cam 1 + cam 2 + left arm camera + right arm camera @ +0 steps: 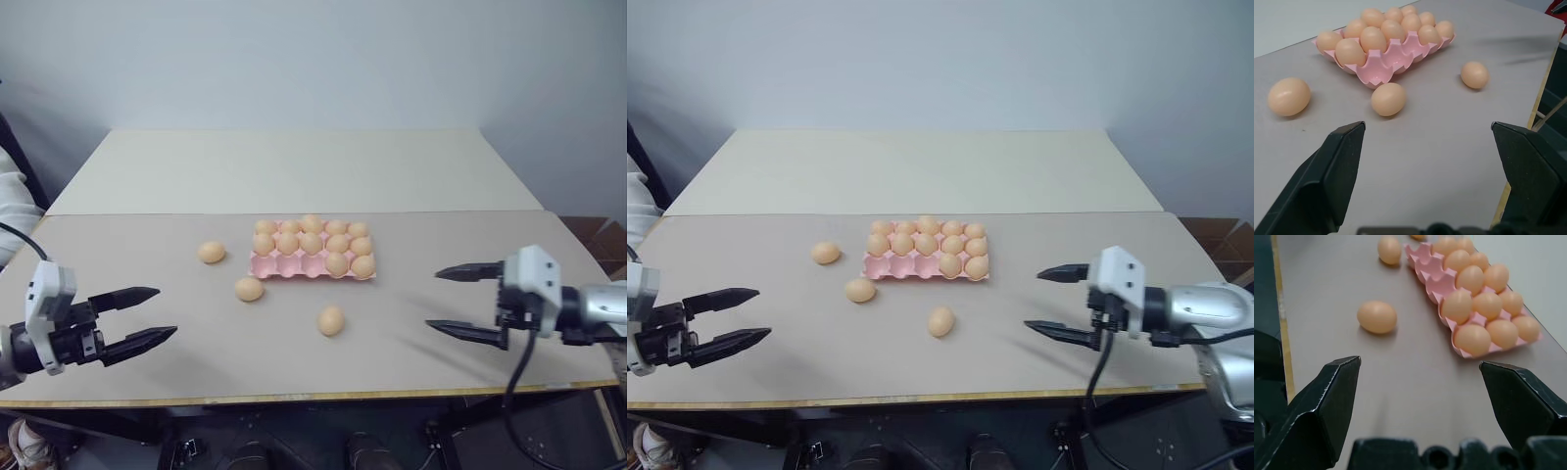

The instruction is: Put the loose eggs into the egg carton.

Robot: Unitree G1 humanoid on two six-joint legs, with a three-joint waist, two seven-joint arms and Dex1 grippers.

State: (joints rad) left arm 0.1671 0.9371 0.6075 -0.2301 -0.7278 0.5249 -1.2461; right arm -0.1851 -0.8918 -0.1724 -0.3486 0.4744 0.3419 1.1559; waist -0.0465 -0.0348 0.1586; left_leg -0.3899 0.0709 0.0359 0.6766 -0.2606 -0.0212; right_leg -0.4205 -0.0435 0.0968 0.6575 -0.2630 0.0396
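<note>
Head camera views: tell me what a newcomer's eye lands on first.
First, the pink egg carton mid-table, full of tan eggs except three empty near-row pockets. Next, three loose eggs lying on the table to its left and front. Then the open left gripper and right gripper hovering at either side.

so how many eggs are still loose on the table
3, all on the table: one left of the egg carton, one by its near-left corner, one in front of it, nearest the robot. None looks hidden.

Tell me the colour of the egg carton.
The carton is pink, clearest in the left wrist view.
</note>
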